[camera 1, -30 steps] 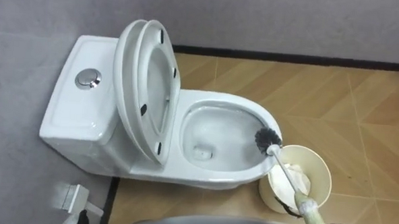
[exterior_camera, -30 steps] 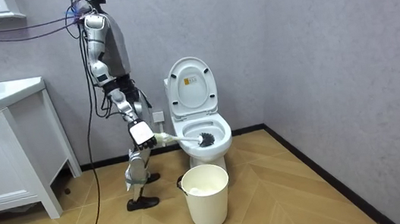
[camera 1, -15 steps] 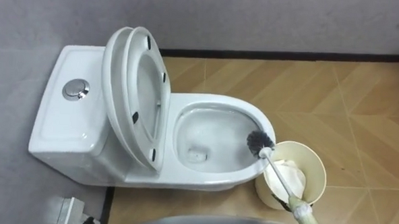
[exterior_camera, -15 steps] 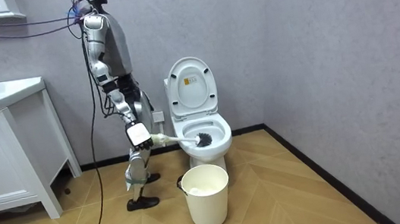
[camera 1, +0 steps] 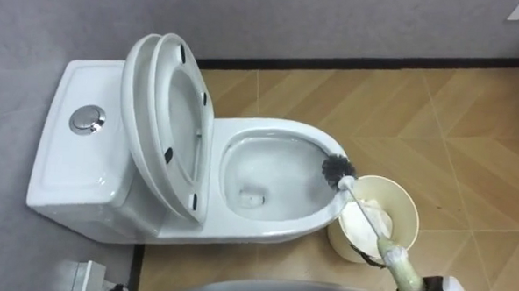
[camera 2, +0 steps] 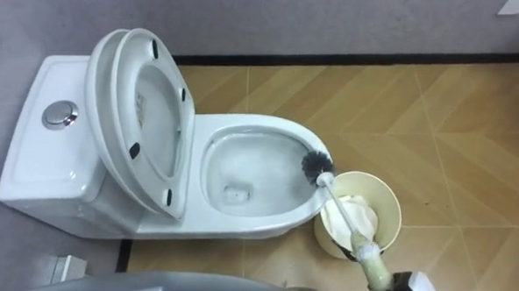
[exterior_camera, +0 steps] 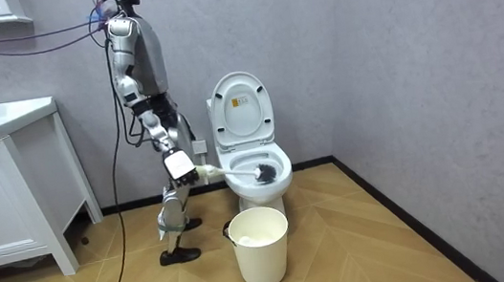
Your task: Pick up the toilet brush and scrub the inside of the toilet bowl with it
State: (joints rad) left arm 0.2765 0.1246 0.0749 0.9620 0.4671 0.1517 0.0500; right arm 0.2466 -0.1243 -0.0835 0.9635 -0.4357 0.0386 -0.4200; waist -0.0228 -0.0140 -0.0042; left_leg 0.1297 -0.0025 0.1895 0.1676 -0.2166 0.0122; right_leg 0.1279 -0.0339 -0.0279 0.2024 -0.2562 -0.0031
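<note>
Mid-scrub, I reckon. I'm gripping the toilet brush (camera 1: 336, 170) in the right hand (exterior_camera: 178, 166), fingers wrapping its pale handle. The bristle head is sitting inside the bowl (camera 1: 269, 131), against the front rim, just beside the bin (camera 1: 408, 207). The lid (camera 1: 152, 88) and seat are standing up. I can't tell how much of the bowl is done. I'm judging the remaining wall and stowing the brush as left. The lid label (exterior_camera: 243, 113) is showing print too small to read.

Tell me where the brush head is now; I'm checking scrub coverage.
In the left eye view the brush head lies against the front rim of the toilet bowl, right of centre, beside the waste bin.
</note>
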